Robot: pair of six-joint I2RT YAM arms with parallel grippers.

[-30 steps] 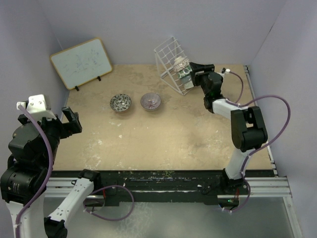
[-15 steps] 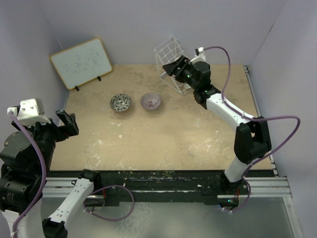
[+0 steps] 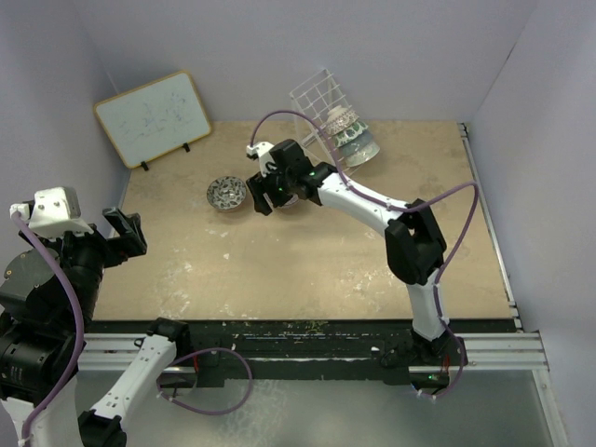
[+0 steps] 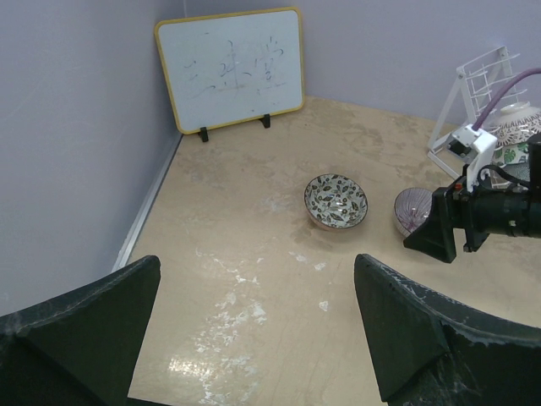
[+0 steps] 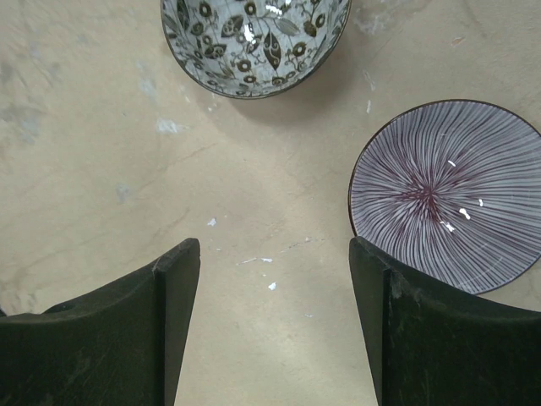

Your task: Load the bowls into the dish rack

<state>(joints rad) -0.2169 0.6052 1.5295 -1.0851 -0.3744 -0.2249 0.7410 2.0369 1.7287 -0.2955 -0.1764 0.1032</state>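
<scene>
The white wire dish rack stands tilted at the back, with stacked bowls leaning in it; both also show in the left wrist view, the rack and the bowls. A green leafy bowl and a pale pink-grey striped bowl sit on the table. My right gripper is open and empty, hovering between these two bowls and covering the striped one in the top view. My left gripper is open and empty at the near left.
A wood-framed whiteboard leans against the back left wall. Purple walls close in the table on three sides. The right arm's cable loops near the rack.
My right gripper has left the rack and swung left and down to above the two table bowls. A bowl now rests in the rack. The left arm shifted slightly.
</scene>
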